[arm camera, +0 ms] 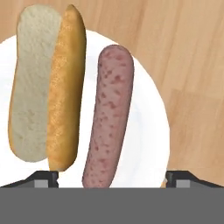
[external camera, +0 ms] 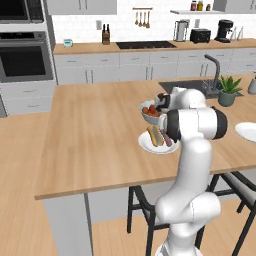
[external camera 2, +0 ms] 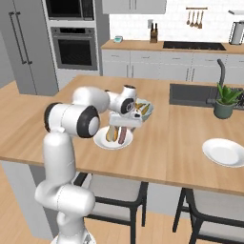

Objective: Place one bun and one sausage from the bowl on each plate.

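Left base view shows a long wooden island counter in a kitchen, with grey cabinets, a wall oven and a cooktop along the back wall. A sink with a dark faucet is set into the counter's far right part, and a potted plant stands beside it. Dark stools are tucked under the near edge.

One white plate lies near the counter's near edge, about midway along it, partly behind the arm. On it, in the hand view, a split bun, pale crumb on one side and golden crust on the other, lies lengthwise just beside a mottled pink sausage; the two run parallel with a narrow gap of plate between them.

The gripper hangs directly above this plate with its jaws spread wide, one fingertip at each side of the food, holding nothing.

A pale grey bowl of buns and sausages sits just behind the filled plate. The second plate lies bare, well apart toward the counter's right end near the near edge. The counter's left half is open wood.
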You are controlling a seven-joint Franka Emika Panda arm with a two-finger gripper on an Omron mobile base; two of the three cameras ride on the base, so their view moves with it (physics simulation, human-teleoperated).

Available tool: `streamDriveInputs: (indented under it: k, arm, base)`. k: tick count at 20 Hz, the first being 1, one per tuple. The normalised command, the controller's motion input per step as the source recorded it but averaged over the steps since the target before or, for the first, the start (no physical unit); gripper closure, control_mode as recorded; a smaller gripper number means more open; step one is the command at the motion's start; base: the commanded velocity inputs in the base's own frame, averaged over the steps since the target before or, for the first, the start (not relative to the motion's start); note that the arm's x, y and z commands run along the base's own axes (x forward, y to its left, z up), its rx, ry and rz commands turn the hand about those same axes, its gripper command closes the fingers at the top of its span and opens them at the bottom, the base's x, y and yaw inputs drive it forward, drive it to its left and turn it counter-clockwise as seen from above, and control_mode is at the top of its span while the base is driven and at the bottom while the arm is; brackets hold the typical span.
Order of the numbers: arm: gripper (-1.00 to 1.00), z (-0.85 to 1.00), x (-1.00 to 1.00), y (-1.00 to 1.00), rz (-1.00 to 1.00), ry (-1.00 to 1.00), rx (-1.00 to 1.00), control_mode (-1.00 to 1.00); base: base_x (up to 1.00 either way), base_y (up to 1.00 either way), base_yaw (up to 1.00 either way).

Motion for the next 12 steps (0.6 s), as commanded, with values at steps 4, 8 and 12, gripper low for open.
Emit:
streamDriveInputs:
  k: [4,8,12]
  arm:
    - [-1.0,0.58,-0.49,0.21,0.0,-0.08,-0.17,-1.0]
    - [-1.0,0.66,-0.94,0.5,0.0,-0.23,-0.09,-1.0]
    - [-1.0,0.54,-1.0,0.32,-0.01,-0.33,0.0,-1.0]
  base:
    - [0.0,0.0,0.0]
    - [0.0,0.0,0.0]
    - [0.0,0.0,0.0]
